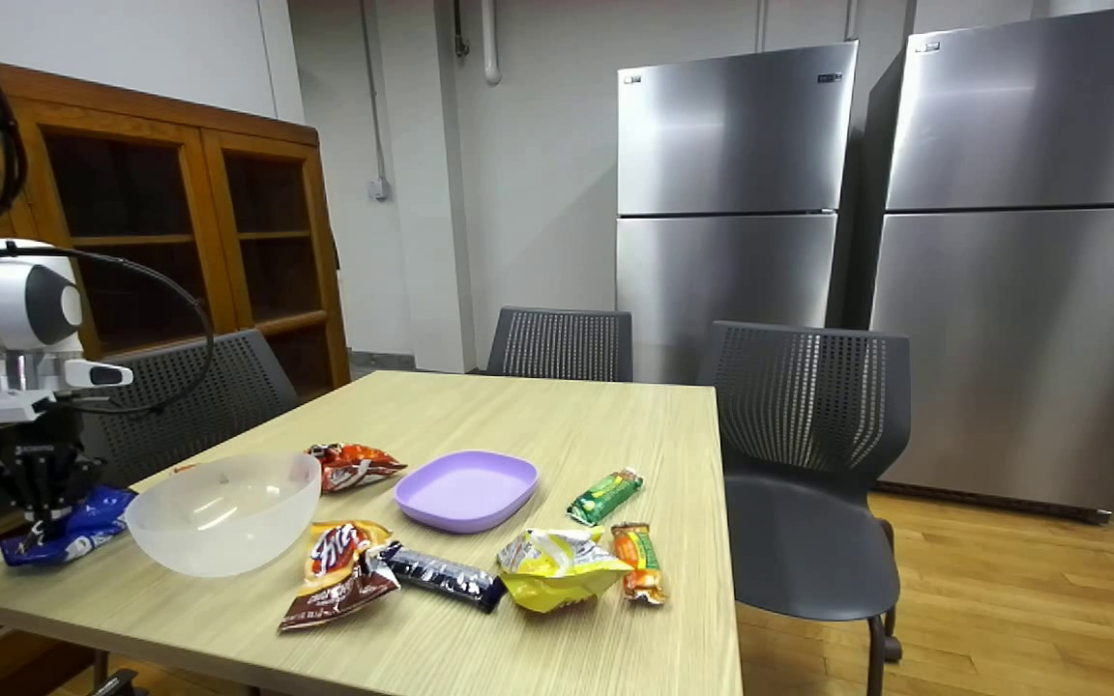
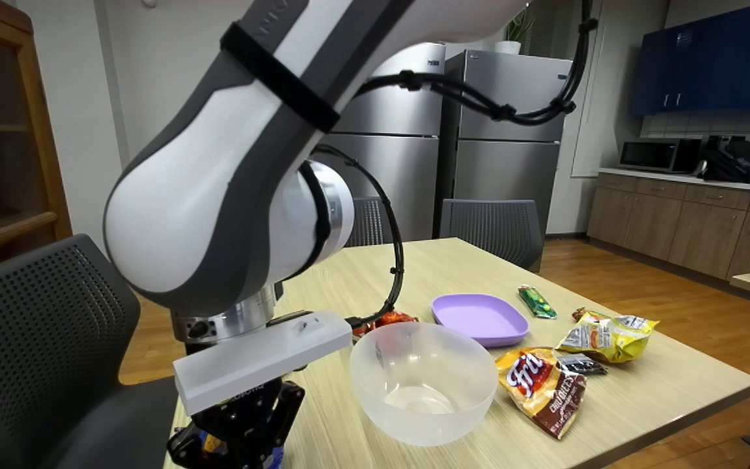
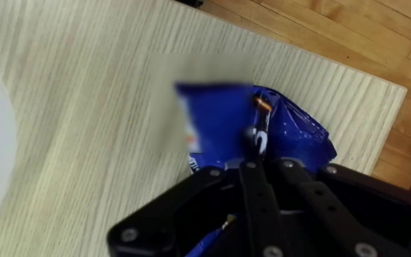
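The gripper (image 1: 52,526) pinches the blue bag (image 1: 91,522). In an exterior view, its long axis slants up rightward, toward the bowl (image 1: 228,532). It looks glossy, crumpled, white-lettered.

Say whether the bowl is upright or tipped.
Upright: in both exterior views, the bowl stands open side up on the table.

A bare lane crosses the worktop (image 1: 538,416) along the edge facing the 2 refrigerators (image 1: 726,222), but low travel inward from the corner near the gripper (image 1: 49,527) meets the bowl (image 1: 214,541), then the purple plate (image 1: 467,478) and a row of 4 packets (image 1: 443,575).
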`<action>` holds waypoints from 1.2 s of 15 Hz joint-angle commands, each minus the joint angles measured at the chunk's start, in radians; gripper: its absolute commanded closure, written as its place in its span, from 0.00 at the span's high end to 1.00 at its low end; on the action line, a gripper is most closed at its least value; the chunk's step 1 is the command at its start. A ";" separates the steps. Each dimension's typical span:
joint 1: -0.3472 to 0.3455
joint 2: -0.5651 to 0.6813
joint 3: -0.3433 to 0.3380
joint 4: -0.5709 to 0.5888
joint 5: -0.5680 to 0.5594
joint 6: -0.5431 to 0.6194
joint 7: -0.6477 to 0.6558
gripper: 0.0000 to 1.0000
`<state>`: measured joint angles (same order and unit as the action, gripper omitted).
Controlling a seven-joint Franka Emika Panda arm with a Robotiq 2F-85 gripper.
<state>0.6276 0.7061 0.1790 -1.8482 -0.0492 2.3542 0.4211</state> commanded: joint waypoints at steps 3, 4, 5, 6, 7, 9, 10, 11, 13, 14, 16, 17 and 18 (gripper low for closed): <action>0.018 -0.049 -0.011 0.011 -0.033 -0.028 -0.003 0.00; 0.017 -0.068 -0.009 0.004 -0.040 -0.029 -0.009 0.00; 0.015 -0.083 -0.006 0.001 -0.046 -0.031 -0.016 0.00; 0.008 -0.104 0.000 -0.006 -0.046 -0.038 -0.027 0.00; -0.001 -0.125 0.009 -0.013 -0.040 -0.047 -0.042 0.00; -0.016 -0.166 0.019 -0.021 -0.027 -0.077 -0.066 0.00; -0.026 -0.190 0.025 -0.027 -0.019 -0.098 -0.080 0.00; -0.031 -0.212 0.026 -0.032 -0.018 -0.115 -0.085 0.00; -0.047 -0.264 0.025 -0.053 -0.017 -0.146 -0.087 0.00; -0.057 -0.287 0.022 -0.066 -0.018 -0.156 -0.080 0.00; -0.082 -0.327 0.018 -0.093 -0.018 -0.169 -0.067 0.00; -0.098 -0.347 0.017 -0.111 -0.018 -0.169 -0.059 0.00; -0.119 -0.367 0.019 -0.131 -0.011 -0.169 -0.059 0.00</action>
<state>0.5629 0.4263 0.1845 -1.9004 -0.0777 2.2059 0.3635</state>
